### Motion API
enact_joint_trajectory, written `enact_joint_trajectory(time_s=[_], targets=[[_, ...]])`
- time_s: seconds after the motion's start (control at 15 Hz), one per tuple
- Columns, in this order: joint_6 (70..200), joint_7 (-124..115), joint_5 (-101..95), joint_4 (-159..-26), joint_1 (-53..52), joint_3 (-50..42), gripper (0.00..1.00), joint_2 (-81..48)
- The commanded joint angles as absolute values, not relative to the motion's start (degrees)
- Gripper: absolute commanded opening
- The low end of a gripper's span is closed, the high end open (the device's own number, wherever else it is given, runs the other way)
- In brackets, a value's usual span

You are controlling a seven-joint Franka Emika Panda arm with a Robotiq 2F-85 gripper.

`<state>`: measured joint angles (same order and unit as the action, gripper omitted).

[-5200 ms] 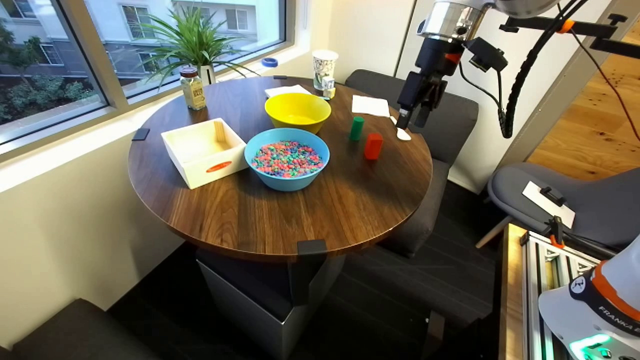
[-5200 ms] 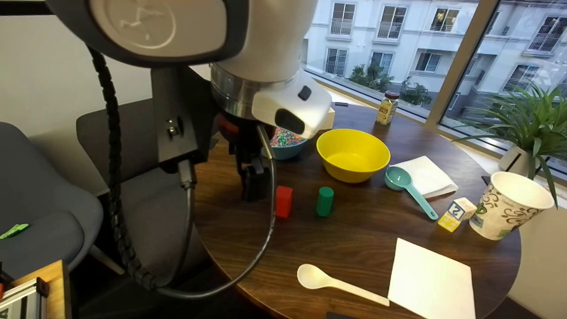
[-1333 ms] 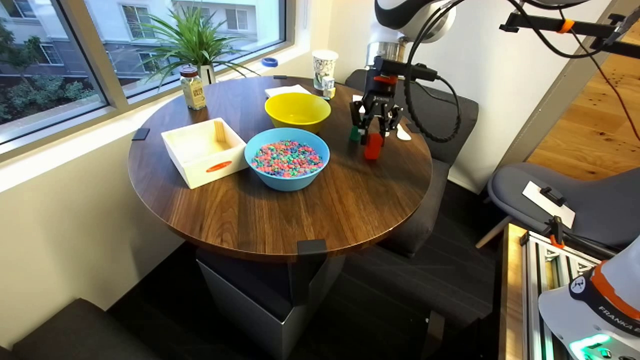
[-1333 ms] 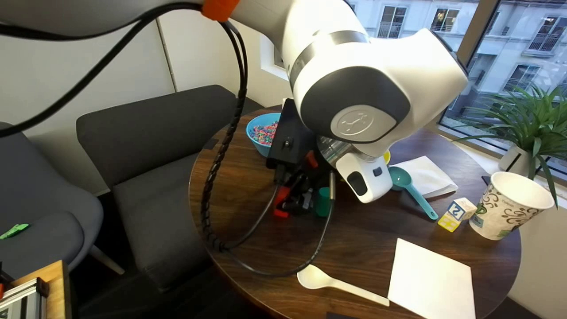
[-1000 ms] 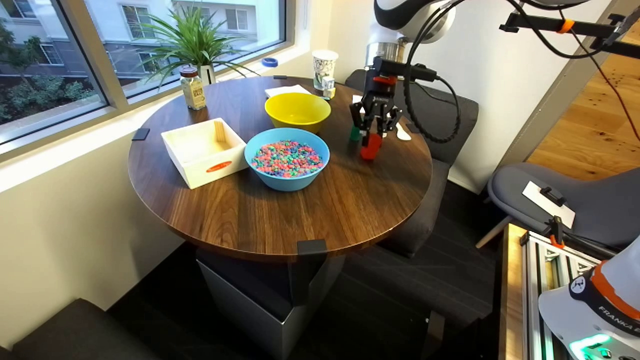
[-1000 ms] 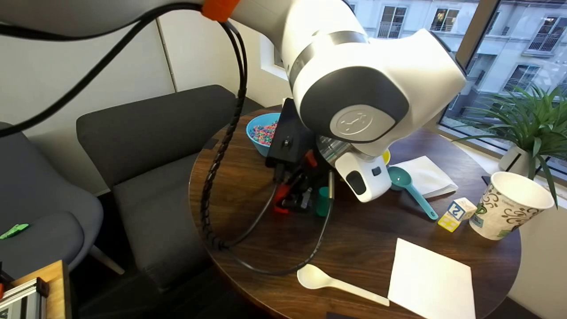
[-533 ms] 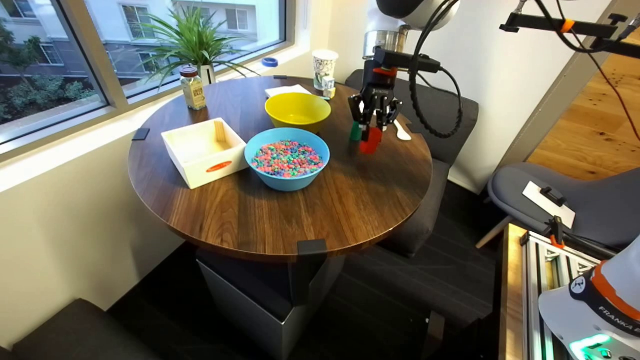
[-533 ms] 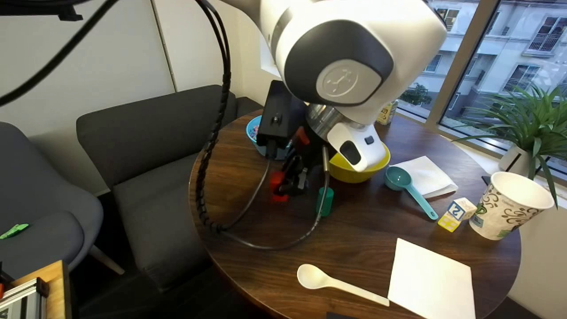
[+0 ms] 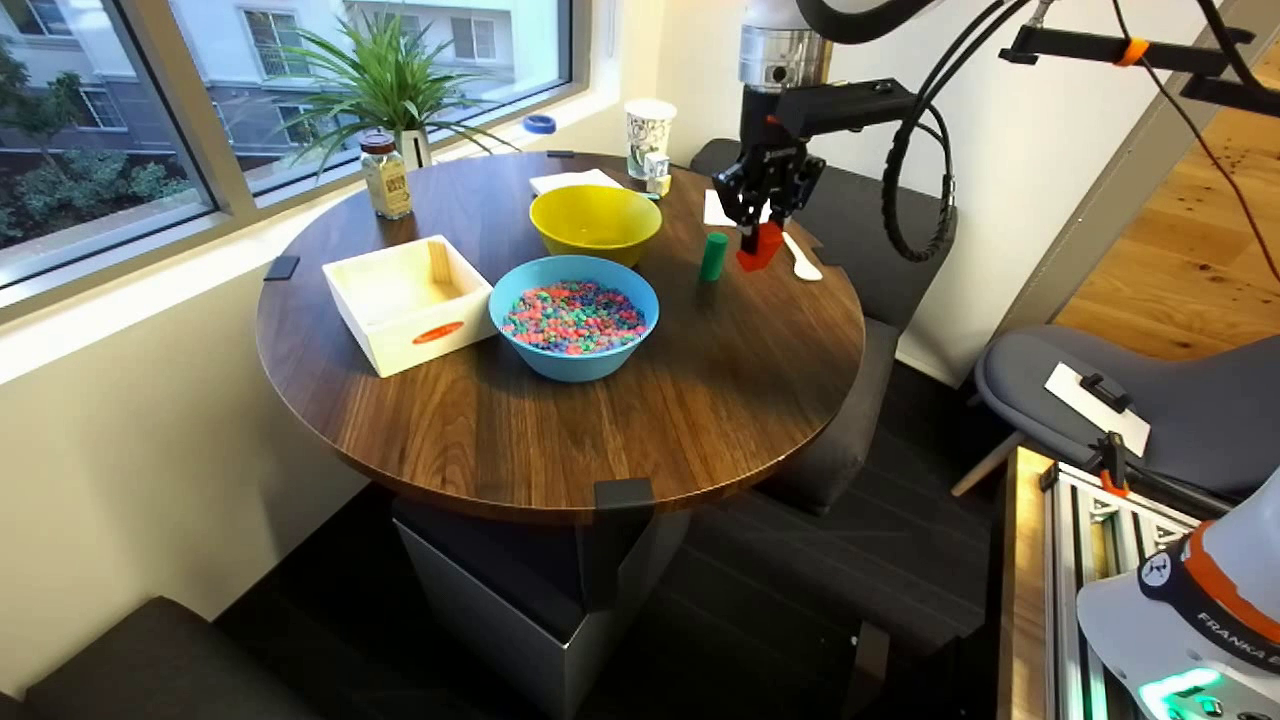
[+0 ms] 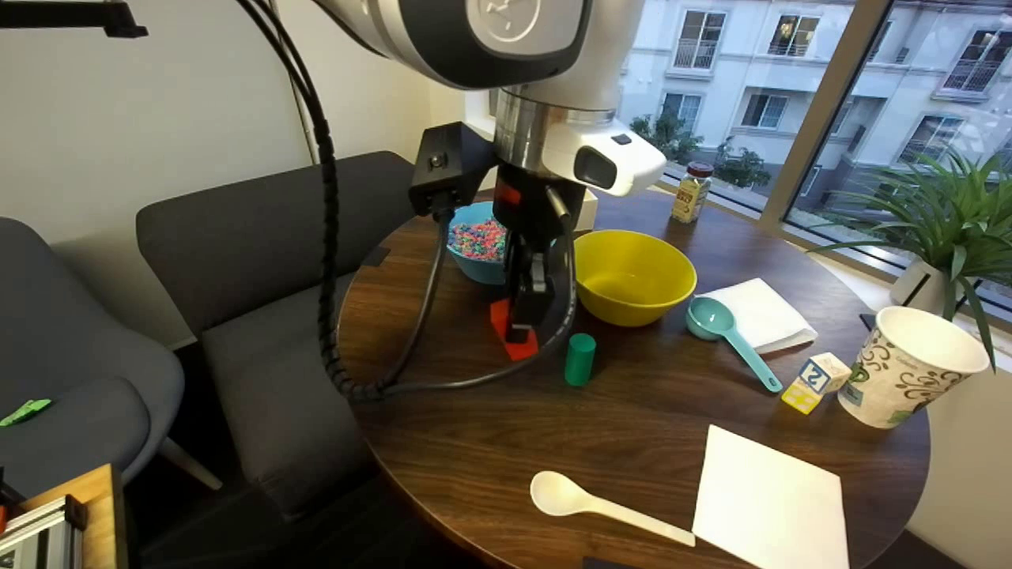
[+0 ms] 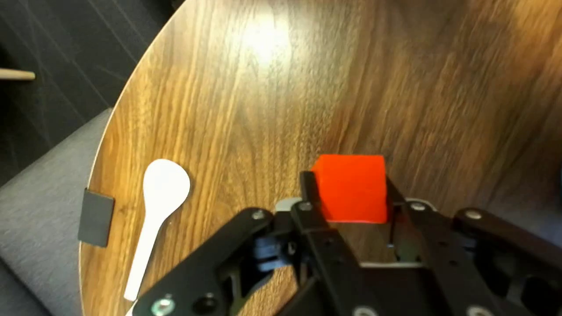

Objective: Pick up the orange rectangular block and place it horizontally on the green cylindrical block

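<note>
The orange rectangular block is held between the black fingertips of my gripper, its near end facing the wrist camera. In both exterior views the block hangs tilted above the table, the gripper shut on it and partly covering it. Upright on the wood stands the green cylindrical block, separate from the held block. In an exterior view that green cylindrical block is right of the fingers and slightly nearer the camera. I cannot make it out in the wrist view.
A yellow bowl stands close behind the green block, with a blue bowl of beads beyond. A wooden box, white spoon, napkin, letter blocks, teal scoop and paper cup share the round table.
The gripper came down around the standing orange block, took hold and lifted it. In the last half second the arm rose and turned, tilting the block further. The green block now shows fully.
</note>
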<state>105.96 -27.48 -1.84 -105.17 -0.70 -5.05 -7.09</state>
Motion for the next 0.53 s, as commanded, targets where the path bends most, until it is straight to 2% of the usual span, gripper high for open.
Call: enact_joint_trajectory(time_s=[0.0, 0.47], targets=[[114.27, -33.9, -9.29, -112.99, -1.53, -3.94, 0.08, -1.71], [127.07, -48.16, -22.85, -120.77, -0.62, -2.16, 0.08, 2.47]])
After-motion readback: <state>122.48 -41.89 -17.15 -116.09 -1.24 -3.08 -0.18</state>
